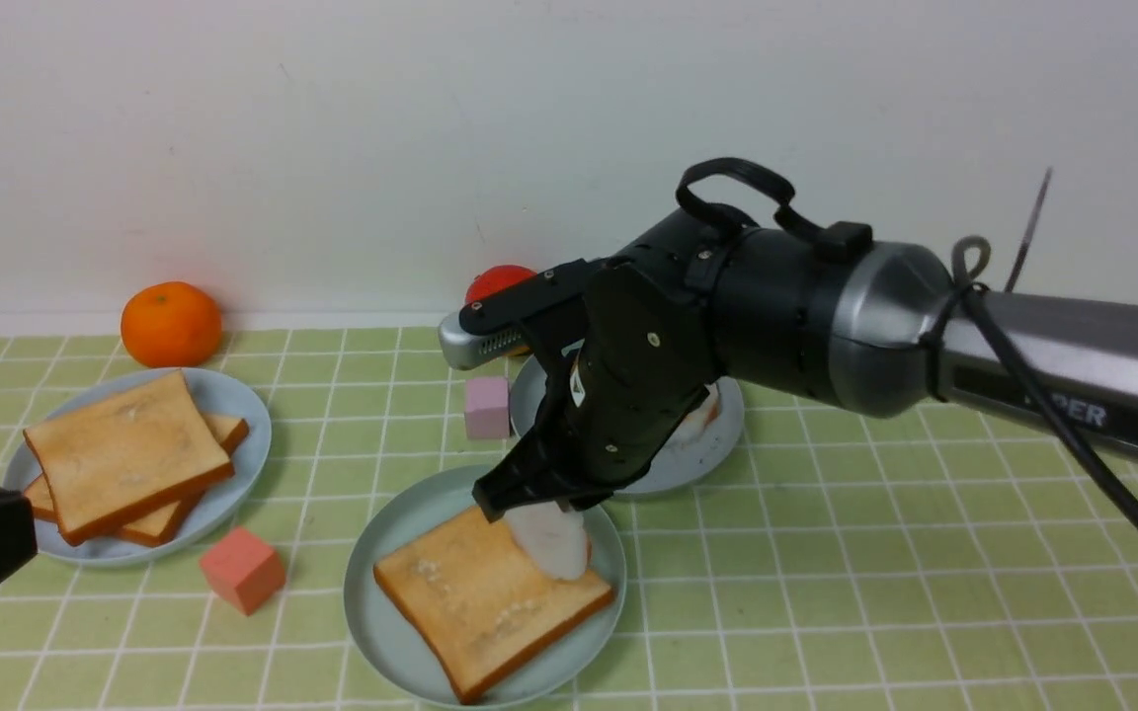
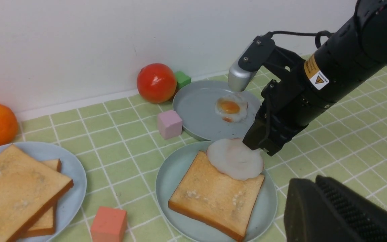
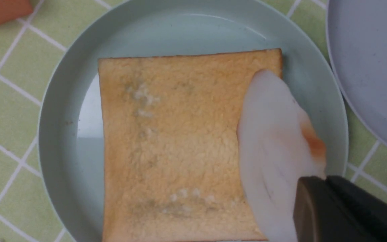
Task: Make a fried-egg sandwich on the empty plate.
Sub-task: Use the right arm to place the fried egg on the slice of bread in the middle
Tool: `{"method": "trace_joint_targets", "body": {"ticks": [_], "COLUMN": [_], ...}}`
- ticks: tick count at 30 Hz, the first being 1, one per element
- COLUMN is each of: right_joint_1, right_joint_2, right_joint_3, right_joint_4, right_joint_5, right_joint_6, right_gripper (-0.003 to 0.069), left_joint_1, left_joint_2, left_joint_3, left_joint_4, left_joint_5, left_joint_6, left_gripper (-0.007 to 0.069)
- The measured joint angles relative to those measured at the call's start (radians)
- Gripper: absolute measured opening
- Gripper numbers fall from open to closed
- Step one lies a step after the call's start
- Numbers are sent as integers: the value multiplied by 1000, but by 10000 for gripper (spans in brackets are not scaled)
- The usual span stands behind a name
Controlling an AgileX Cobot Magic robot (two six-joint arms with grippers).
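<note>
one arm stretched across, wrist tipped down; right pincer [image 1: 528, 502] pinching the fried egg [image 1: 556, 545], over the toast [image 1: 480, 602] corner

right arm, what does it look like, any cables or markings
The right arm has a black wrist, a silver collar and a grey forearm tube with pale lettering. A black cable loops over the wrist, and a silver camera sits on a black bracket. A yellow warning label shows.

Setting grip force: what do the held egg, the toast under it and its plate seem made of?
The held egg looks like soft rubber: glossy white, sagging edge. The toast is probably foam: matte, grainy face. The plate looks plastic: smooth, soft sheen.
</note>
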State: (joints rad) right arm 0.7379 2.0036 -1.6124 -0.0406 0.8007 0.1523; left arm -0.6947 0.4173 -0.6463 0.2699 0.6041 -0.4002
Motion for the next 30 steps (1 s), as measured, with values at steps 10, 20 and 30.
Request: {"method": "trace_joint_targets", "body": {"ticks": [10, 20, 30], "right_joint_1": [0, 0, 0], "right_joint_2": [7, 9, 9], "right_joint_3": [-1, -3, -5], "right_joint_4": [3, 31, 138], "right_joint_5": [-1, -4, -7], "right_joint_6": [0, 0, 1], "right_gripper": [24, 29, 41], "left_joint_1": [0, 0, 0], "left_joint_2": [0, 0, 0], "left_joint_3": [0, 0, 0], "left_joint_4": [0, 0, 0], "left_joint_5": [7, 14, 18], "left_joint_6": [0, 0, 0], "left_gripper": [39, 39, 44]}}
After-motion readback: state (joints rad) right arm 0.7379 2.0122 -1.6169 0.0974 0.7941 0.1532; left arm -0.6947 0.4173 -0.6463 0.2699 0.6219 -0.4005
